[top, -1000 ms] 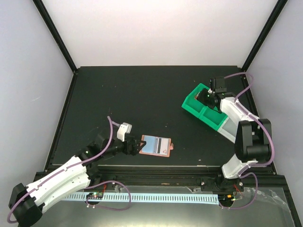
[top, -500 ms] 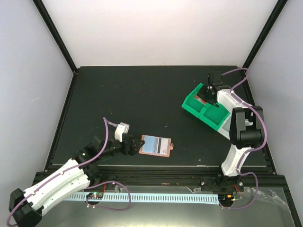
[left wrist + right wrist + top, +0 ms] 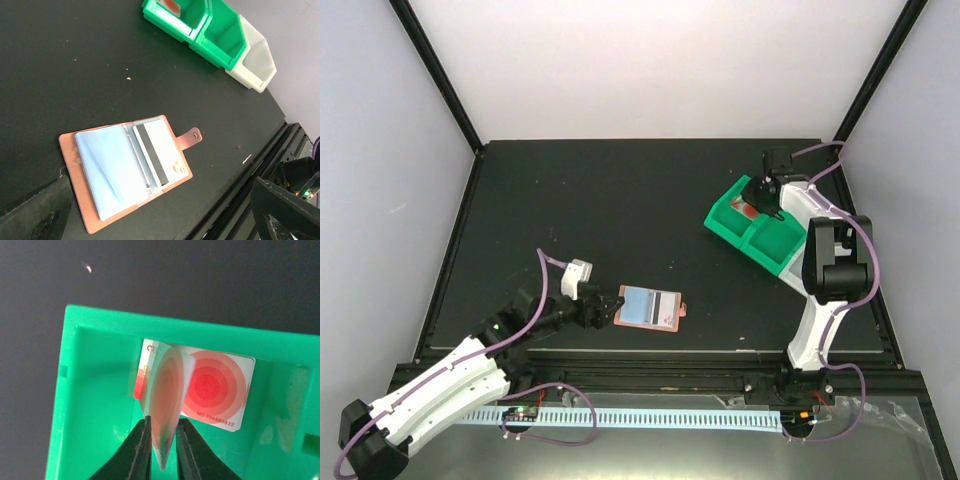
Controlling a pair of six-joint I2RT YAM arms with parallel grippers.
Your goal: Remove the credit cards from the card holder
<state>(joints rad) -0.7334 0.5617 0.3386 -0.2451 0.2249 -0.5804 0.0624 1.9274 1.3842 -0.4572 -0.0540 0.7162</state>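
The right gripper [image 3: 163, 422] is over the end box of the green bin [image 3: 100, 390], at the far right of the tabletop [image 3: 620, 200]. Its two black fingers [image 3: 141, 450] sit very close together. They pinch a red-and-white card [image 3: 166, 390] between them. This card stands on its edge and bends a little. A second card with red rings [image 3: 215, 390] lies flat on the floor of the same box, just behind the first one.

The left gripper [image 3: 605, 308] is down low near the front of the tabletop. Its fingers are spread as wide as they go and hold nothing. It sits just beside the left edge of the pink card holder [image 3: 650, 308]. I cannot tell if it touches it.

The card holder lies open and flat, well apart from the bin. An empty light blue plastic sleeve shows on one side. A white card with a dark stripe [image 3: 157, 152] shows on the other side.
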